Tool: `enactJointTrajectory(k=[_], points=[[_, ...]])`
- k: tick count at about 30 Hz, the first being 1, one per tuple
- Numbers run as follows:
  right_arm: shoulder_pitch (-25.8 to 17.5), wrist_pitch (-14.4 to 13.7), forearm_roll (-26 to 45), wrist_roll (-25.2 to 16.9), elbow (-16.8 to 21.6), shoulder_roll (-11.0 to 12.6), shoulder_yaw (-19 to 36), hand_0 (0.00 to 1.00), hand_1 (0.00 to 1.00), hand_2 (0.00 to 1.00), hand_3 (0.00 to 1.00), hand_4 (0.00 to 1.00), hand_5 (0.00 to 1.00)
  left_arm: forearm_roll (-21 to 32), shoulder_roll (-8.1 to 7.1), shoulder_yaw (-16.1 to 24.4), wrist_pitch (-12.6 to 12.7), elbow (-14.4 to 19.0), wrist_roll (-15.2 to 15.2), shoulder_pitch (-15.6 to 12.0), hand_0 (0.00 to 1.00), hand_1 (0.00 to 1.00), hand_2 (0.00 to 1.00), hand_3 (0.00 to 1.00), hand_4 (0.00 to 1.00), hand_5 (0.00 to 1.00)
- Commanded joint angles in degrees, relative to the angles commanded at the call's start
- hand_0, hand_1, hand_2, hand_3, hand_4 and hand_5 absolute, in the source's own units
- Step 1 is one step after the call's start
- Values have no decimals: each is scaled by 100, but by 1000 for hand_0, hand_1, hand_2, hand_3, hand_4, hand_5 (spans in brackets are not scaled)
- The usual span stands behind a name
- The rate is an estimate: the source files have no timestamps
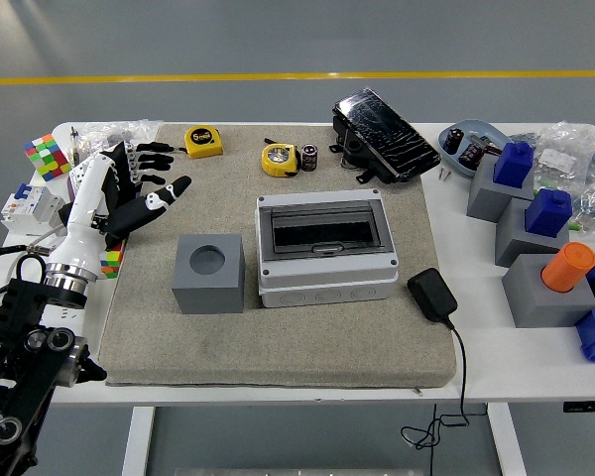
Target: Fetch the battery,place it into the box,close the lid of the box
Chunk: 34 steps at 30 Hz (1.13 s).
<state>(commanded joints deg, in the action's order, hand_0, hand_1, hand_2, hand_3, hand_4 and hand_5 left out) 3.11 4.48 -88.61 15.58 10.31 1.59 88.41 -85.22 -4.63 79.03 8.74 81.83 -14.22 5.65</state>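
Note:
A small dark battery [308, 157] stands on the mat's far side, just right of a yellow tape measure [279, 159]. The grey box [325, 248] sits mid-mat; its dark see-through lid [322, 229] lies down over the top. My left hand [144, 188] hovers over the mat's left edge with its fingers spread and nothing in them, well left of the box and the battery. The right arm is out of the picture.
A grey cube with a round hole [209, 272] stands left of the box. A black charger [432, 295] lies to its right, a black panel [383, 134] behind it, a second tape measure [202, 141] at far left. Grey and blue blocks [521, 208] crowd the right side.

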Motion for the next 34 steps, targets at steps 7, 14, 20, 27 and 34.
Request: enactJointTrajectory(k=[7,14,20,27,34], points=[[2,-2,-2,-2,0,-1,4,642,666,673,605,989,591,-17,-6,96,-2,2,1,-19,431,580,579,614,955,339],[4,-4,7,-5,0,1,0,640,666,673,605,989,590,-30,-10,166,-7,6,4,-25,431,580,579,614,955,340],[-1,-1,-14,-2,0,0,17,640,666,673,605,990,591,-36,-10,187,-10,5,6,-36,431,580,579,614,955,340],[-2,1,-24,-1,0,4,15,640,665,675,605,990,591,-43,-8,223,-12,8,11,-43,431,579,579,614,955,340],[4,-1,-3,-4,0,-1,8,640,665,674,605,990,591,-42,-11,218,-14,9,12,-38,431,580,579,614,955,341]])
